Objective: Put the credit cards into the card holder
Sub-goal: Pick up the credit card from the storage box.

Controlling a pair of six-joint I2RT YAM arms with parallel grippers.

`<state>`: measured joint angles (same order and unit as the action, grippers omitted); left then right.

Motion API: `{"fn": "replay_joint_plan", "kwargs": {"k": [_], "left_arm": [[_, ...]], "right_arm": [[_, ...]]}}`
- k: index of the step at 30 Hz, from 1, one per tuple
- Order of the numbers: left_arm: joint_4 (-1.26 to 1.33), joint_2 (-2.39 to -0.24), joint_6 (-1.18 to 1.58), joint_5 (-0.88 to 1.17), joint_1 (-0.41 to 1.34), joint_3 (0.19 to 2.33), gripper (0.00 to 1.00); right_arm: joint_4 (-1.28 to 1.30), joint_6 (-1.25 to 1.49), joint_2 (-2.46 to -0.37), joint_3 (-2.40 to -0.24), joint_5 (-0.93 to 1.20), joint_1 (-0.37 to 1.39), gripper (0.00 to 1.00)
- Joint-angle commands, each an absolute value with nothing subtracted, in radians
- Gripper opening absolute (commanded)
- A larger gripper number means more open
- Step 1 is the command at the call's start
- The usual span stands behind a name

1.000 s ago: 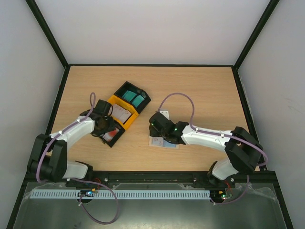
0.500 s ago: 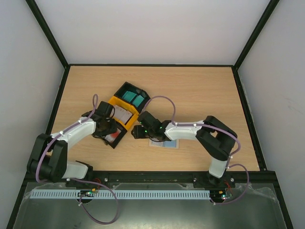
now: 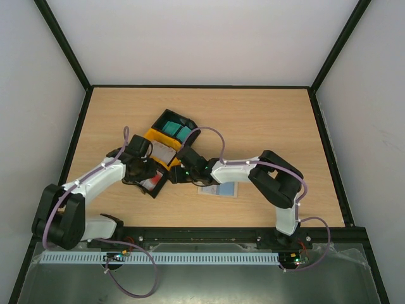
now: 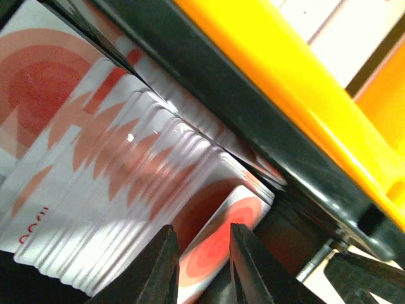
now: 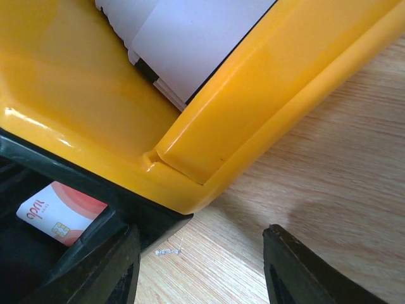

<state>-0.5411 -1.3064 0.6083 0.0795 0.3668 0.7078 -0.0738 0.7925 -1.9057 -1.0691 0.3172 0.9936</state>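
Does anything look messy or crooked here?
Yes. The bins sit slanted across the table, not square to its edges. In the near black bin, the red-marked cards lean in a fanned-out pile instead of a neat stack.

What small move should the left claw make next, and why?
I would probably close the left claw gently: it straddles the end red-and-white card of the stack with a gap showing, so the card does not look pinched yet. The right claw is open beside the yellow tray, holding nothing.
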Motion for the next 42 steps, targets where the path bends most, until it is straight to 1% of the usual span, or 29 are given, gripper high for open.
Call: {"fn": "replay_joint_plan", "kwargs": {"k": [1, 9, 14, 21, 24, 26, 29, 33, 36, 39, 42], "left_arm": [[-0.597, -1.268, 0.603, 0.194, 0.389, 0.734, 0.25], [-0.631, -1.252, 0.605, 0.241, 0.407, 0.74, 0.25], [-0.659, -1.268, 0.603, 0.163, 0.44, 0.764, 0.27], [-0.634, -1.272, 0.611, 0.199, 0.451, 0.745, 0.29], [-0.638, -1.252, 0.613, 0.194, 0.451, 0.761, 0.33], [-0.634, -1.229, 0.613, 0.196, 0.451, 0.776, 0.39], [-0.635, -1.209, 0.613, 0.182, 0.451, 0.788, 0.45], [-0.641, -1.202, 0.618, 0.137, 0.451, 0.79, 0.48], [-0.639, -1.212, 0.622, 0.091, 0.451, 0.778, 0.53], [-0.633, -1.248, 0.61, 0.072, 0.451, 0.755, 0.55], [-0.61, -1.283, 0.596, 0.095, 0.452, 0.726, 0.54]], "right_arm": [[-0.095, 0.791, -1.945, -1.096, 0.313, 0.999, 0.53], [-0.11, 0.8, -1.954, -1.095, 0.324, 0.999, 0.53], [-0.121, 0.805, -1.953, -1.092, 0.333, 0.999, 0.53], [-0.123, 0.81, -1.93, -1.076, 0.321, 0.999, 0.53], [-0.129, 0.815, -1.918, -1.069, 0.313, 0.999, 0.53], [-0.135, 0.819, -1.906, -1.062, 0.307, 0.999, 0.53], [-0.145, 0.824, -1.892, -1.05, 0.301, 0.999, 0.53], [-0.142, 0.815, -1.881, -1.046, 0.29, 0.999, 0.53], [-0.142, 0.814, -1.878, -1.042, 0.287, 0.999, 0.53], [-0.144, 0.817, -1.876, -1.035, 0.287, 0.999, 0.53], [-0.144, 0.815, -1.867, -1.028, 0.278, 0.999, 0.53]]}}
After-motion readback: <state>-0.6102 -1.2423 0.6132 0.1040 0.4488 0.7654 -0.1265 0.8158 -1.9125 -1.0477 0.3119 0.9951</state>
